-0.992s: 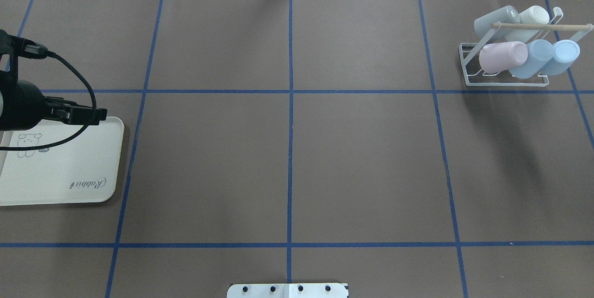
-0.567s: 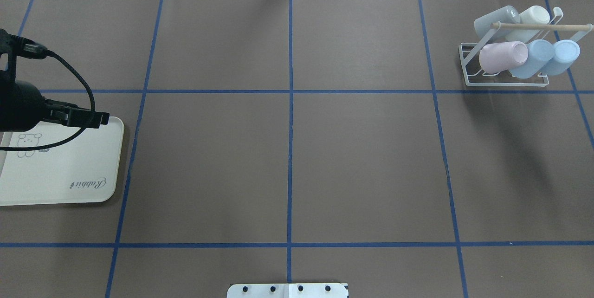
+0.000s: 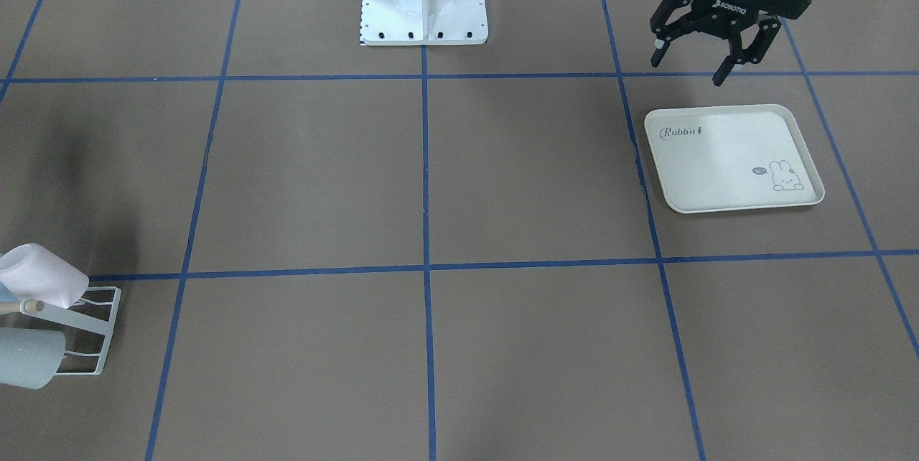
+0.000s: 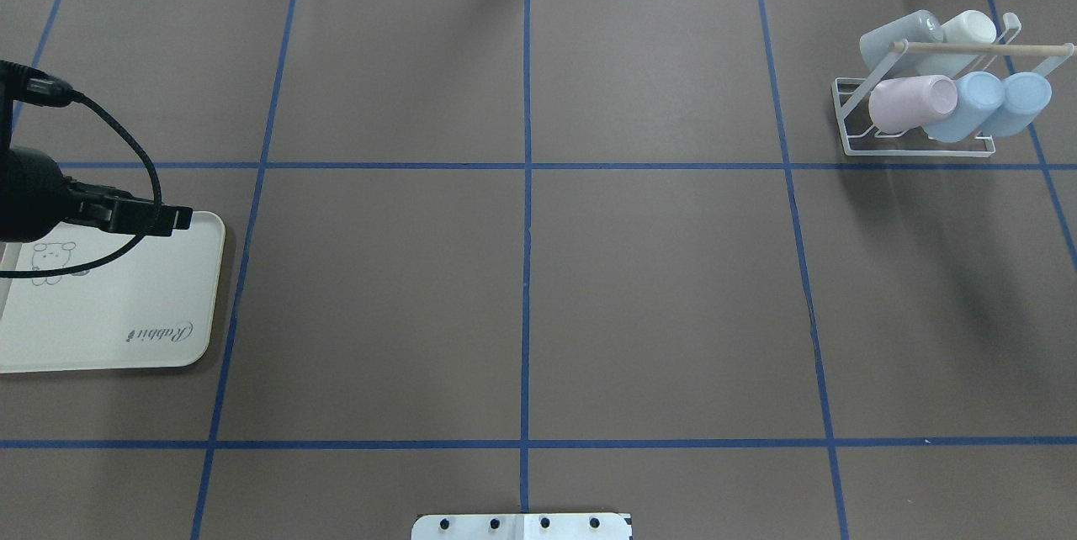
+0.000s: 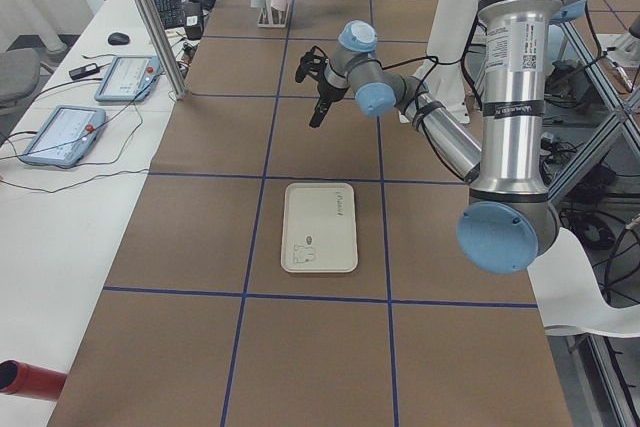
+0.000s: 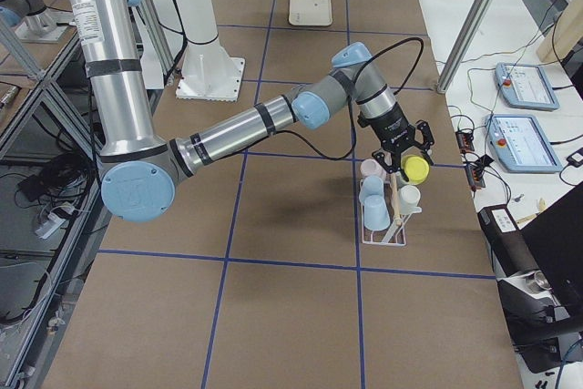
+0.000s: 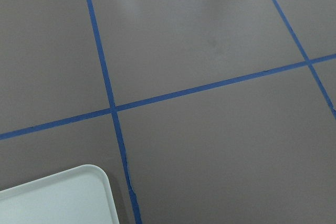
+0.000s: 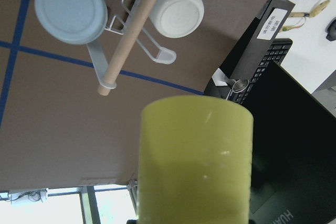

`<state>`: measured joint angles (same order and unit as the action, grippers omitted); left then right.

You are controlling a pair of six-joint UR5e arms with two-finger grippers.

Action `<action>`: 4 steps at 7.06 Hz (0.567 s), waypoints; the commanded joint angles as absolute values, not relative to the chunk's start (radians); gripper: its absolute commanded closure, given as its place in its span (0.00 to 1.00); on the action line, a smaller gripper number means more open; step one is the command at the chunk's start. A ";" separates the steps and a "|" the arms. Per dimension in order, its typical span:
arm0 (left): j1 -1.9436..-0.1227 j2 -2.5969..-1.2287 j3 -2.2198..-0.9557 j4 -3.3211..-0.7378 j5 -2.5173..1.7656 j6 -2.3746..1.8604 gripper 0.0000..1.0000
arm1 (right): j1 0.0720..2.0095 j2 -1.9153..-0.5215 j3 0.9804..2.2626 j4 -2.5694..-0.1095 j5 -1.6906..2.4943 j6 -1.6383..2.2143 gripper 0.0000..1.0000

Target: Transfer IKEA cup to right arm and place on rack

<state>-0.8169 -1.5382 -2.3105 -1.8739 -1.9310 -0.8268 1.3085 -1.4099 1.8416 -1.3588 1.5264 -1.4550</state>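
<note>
The IKEA cup [image 8: 194,161] is yellow-green and fills the right wrist view, held in the air. In the exterior right view my right gripper [image 6: 405,154] is shut on this cup [image 6: 416,168], just over the far end of the white wire rack [image 6: 383,234]. The rack [image 4: 917,150] stands at the table's far right, its wooden rod [image 8: 131,35] on top, and carries pink, blue, grey and white cups. My left gripper [image 3: 689,52] hangs open and empty above the cream tray [image 3: 718,159].
The rabbit-print tray [image 4: 109,304] lies empty at the left edge, partly under the left gripper [image 4: 178,220]. Blue tape lines cross the brown table. A keyboard and black monitor [image 8: 294,145] sit past the table's right end, behind the cup.
The yellow-green cup at the overhead view's top right corner has slid out of that view. The left gripper has drifted slightly left over the tray.
</note>
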 commanded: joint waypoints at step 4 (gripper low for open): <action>-0.816 -1.540 -2.304 -1.868 -1.933 -0.825 0.00 | 1.206 -1.407 1.776 -1.347 1.361 -1.534 1.00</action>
<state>-0.8168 -1.5384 -2.3091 -1.8712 -1.9317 -0.8253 1.2560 -1.4131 1.7836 -1.3476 1.4218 -1.5299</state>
